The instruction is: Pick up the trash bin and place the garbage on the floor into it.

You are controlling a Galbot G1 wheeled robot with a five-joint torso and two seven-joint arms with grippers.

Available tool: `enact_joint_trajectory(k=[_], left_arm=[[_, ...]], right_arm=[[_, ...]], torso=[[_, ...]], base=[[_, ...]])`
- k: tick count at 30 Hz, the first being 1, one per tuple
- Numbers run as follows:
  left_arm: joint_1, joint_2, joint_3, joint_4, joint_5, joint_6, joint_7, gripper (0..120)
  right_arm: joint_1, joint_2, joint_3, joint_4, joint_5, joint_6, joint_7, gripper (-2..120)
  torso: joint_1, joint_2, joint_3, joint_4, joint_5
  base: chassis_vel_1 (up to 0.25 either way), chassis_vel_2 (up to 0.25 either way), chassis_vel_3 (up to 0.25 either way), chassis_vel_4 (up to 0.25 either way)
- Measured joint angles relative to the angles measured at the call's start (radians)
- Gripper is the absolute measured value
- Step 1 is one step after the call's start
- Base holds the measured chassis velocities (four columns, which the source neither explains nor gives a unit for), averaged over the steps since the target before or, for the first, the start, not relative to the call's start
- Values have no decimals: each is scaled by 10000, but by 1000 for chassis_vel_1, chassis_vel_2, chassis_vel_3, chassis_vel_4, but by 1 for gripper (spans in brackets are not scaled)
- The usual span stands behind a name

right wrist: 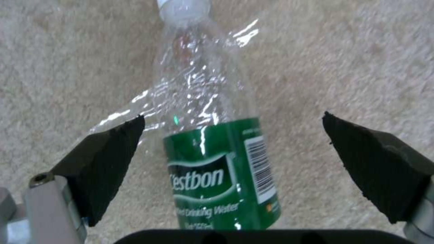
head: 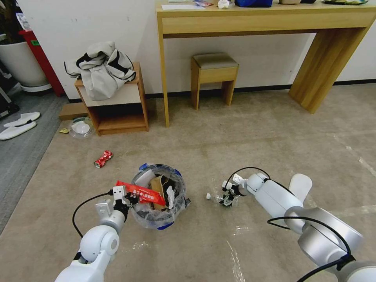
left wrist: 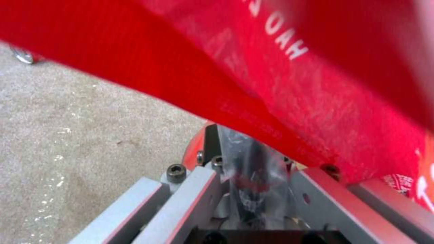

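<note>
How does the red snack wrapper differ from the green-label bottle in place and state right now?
The red snack wrapper is held over the trash bin by the left gripper, while the green-label bottle lies on the floor. The wrapper is flat and opaque; the bottle is clear and crumpled. The open right gripper is above the bottle without touching it. Both are garbage.

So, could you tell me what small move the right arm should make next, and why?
Probably lower the right pincer further around the bottle: its open pads are still above the bottle lying on the carpet, touching neither side, so a squeeze should come after that.
</note>
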Motion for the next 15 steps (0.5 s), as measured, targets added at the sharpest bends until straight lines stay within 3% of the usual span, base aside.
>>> enact_joint_trajectory(k=[15], left_arm=[[7, -53, 40, 60, 67, -24, 8, 1]], right_arm=[[-410, 117, 355, -251, -122, 109, 370, 100]], torso=[[0, -1, 0, 0, 1]], base=[[0, 0, 0, 0]])
